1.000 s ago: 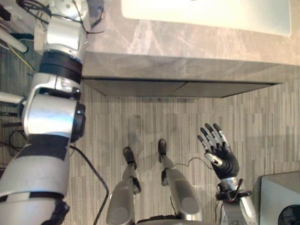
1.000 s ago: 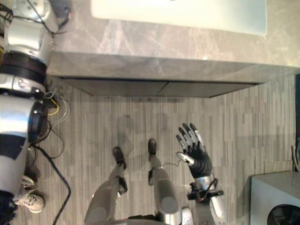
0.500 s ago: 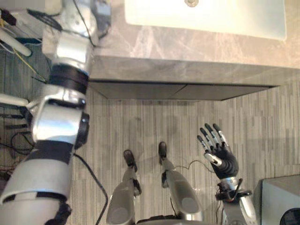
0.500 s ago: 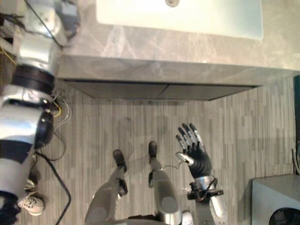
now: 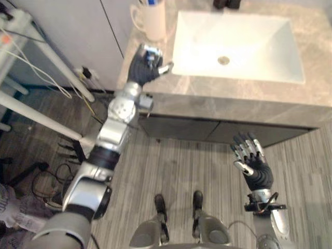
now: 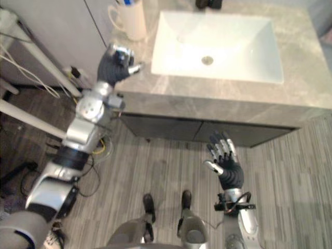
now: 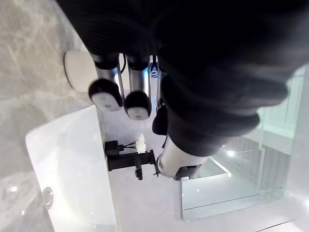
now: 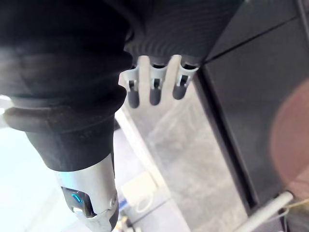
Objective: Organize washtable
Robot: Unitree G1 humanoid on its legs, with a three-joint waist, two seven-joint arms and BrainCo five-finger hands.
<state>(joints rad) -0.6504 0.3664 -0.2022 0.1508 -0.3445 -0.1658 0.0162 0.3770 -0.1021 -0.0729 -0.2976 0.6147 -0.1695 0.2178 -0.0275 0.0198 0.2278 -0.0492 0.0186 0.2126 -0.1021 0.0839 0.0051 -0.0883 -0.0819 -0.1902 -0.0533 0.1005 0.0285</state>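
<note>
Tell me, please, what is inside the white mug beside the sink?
A blue and white item sticks out of the mug; its lower part is hidden by the mug's wall.

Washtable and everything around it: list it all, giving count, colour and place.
Countertop: one, grey marble, across the upper part of the head views.
Sink: one, white, set into the countertop.
Drain: one, metal, in the sink's middle.
Mug: one, cream, back left of the countertop, beside the sink.
Faucet: one, black, behind the sink.
Cabinet: one, dark, under the countertop.
Floor: grey, striped.
Left hand: over the countertop's front left corner, near the mug.
Right hand: fingers straight, over the floor before the cabinet.
</note>
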